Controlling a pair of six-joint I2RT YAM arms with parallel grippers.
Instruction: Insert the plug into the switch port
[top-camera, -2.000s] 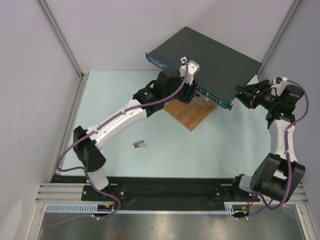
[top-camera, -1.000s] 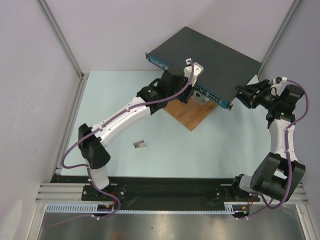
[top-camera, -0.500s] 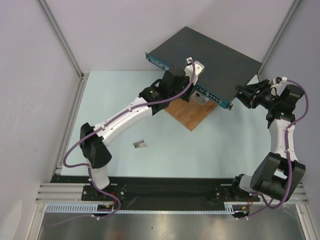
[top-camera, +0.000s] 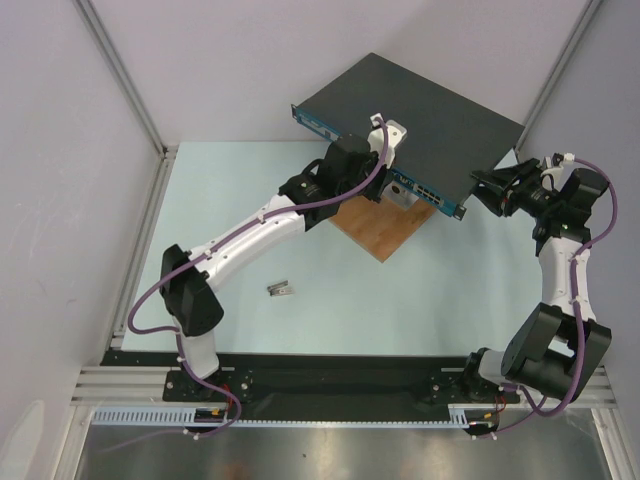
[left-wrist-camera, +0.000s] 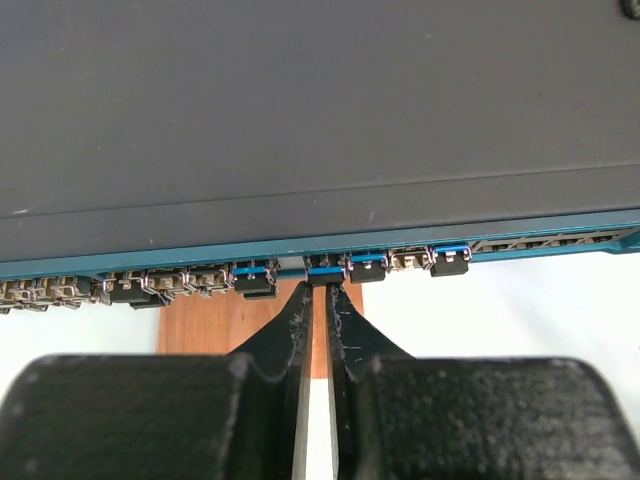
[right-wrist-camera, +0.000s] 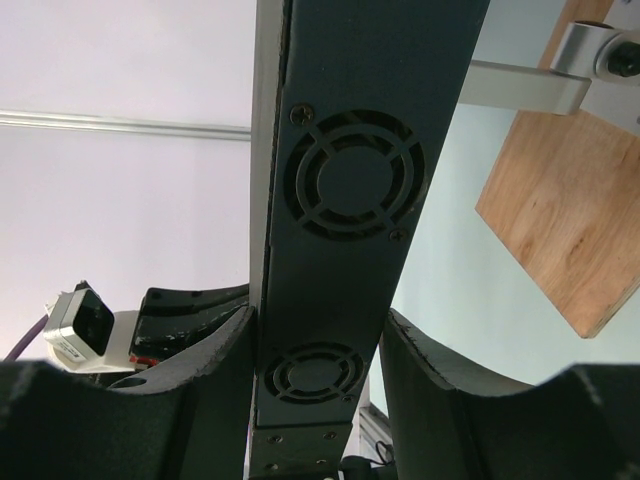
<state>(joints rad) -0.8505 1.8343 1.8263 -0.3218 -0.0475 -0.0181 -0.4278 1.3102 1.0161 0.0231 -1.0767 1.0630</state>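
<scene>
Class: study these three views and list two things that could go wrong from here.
1. The left hand presses on the plug's end with shut fingertips, between seated neighbouring plugs. A slight skew could jam it or knock one of them.
2. The switch seems steadied by the right hand at its fan end. A hard push might shift it.

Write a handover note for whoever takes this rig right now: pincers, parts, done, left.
Left pincer: shut, pressing against the plug, at the blue front face of the switch.
Right pincer: appears clamped across the switch's fan end, bracing it.
The switch lies partly over the wooden board.
Done: the plug is in a port, about level with the neighbouring plugs.
Left: full seating can't be confirmed. Press gently if needed, open the left, back out, then free the right.
</scene>
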